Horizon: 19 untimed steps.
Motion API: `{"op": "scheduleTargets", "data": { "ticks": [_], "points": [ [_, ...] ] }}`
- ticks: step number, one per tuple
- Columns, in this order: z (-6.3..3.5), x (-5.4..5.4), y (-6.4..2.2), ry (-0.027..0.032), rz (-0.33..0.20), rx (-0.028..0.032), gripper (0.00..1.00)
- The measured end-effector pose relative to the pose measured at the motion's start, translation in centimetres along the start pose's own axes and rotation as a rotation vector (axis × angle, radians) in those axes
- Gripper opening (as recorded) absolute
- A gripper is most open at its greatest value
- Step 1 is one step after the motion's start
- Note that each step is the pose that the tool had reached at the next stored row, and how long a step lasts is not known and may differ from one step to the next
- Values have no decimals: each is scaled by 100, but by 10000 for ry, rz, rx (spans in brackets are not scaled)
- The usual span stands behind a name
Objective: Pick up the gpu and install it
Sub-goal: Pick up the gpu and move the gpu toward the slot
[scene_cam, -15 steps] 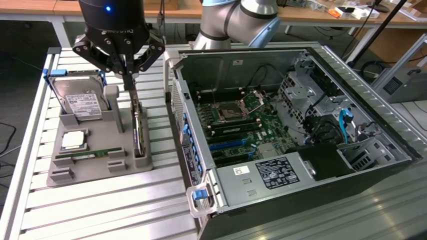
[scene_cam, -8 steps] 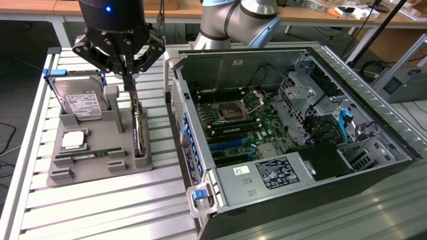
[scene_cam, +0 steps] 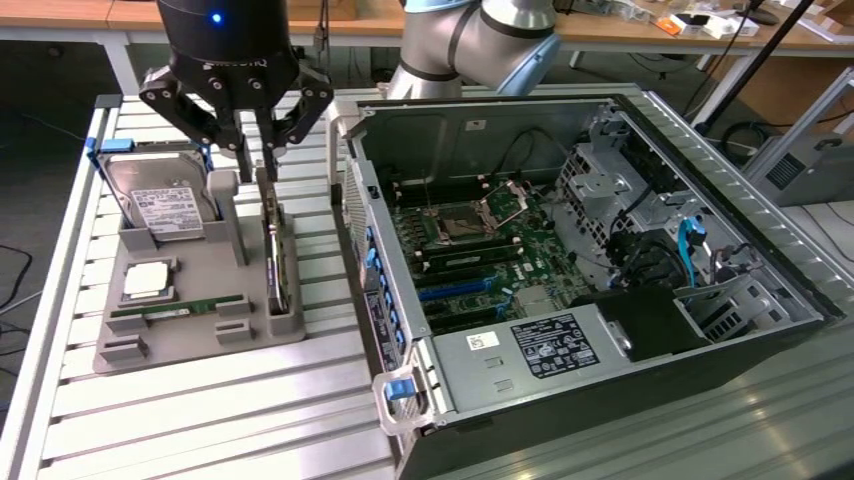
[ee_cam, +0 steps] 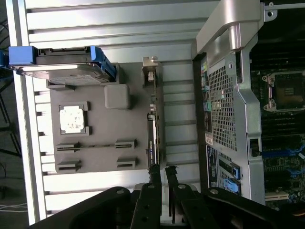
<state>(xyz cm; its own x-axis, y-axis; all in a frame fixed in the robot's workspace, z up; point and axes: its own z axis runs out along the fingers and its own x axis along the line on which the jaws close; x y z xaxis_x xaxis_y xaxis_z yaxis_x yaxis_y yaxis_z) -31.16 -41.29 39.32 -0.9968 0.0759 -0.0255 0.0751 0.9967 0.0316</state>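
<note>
You're at the pick-up step: the gripper (scene_cam: 259, 165) hangs over the gpu (scene_cam: 274, 255), which stands on edge in the grey holder (scene_cam: 174, 335), on the side nearest the open computer case (scene_cam: 400, 140). The jaws are slightly spread and pinch nothing. A clean grasp calls for the card's top edge to sit centred in that narrow gap.

A: Table (scene_cam: 200, 420): ribbed metal slats, brushed, dull silver sheen.
B: Holder (scene_cam: 187, 335) on it: grey plastic, matt, smooth.
A: Hard drive (scene_cam: 163, 195): bright metal top, glossy. White paper label. Blue plastic frame.
B: Chip (scene_cam: 147, 282): silver metal lid, satin. Memory stick (scene_cam: 180, 306): green board, slight gloss.
A: Card (scene_cam: 274, 270), standing on edge: dark board, silver metal bracket at one end.
B: Computer case (scene_cam: 461, 385): bare grey sheet metal, partly perforated, white paper stickers. Latch (scene_cam: 396, 388): blue plastic, translucent rim.
A: Circuit board (scene_cam: 487, 235) inside: green, lacquered look.
B: Gripper (scene_cam: 258, 165): black, smooth, faint shine. Arm (scene_cam: 467, 45): grey metal, satin.
</note>
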Motion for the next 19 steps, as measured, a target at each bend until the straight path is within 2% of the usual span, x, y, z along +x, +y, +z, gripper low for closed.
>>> {"op": "scheduleTargets", "data": {
  "ticks": [1, 2, 3, 4, 6, 19],
  "points": [
    [0, 0, 0, 1, 0, 0, 23],
    [0, 0, 0, 0, 0, 0, 36],
    [0, 0, 0, 0, 0, 0, 42],
    [0, 0, 0, 0, 0, 0, 42],
    [0, 0, 0, 0, 0, 0, 54],
    [113, 5, 17, -1, -1, -1, 54]
  ]
}}
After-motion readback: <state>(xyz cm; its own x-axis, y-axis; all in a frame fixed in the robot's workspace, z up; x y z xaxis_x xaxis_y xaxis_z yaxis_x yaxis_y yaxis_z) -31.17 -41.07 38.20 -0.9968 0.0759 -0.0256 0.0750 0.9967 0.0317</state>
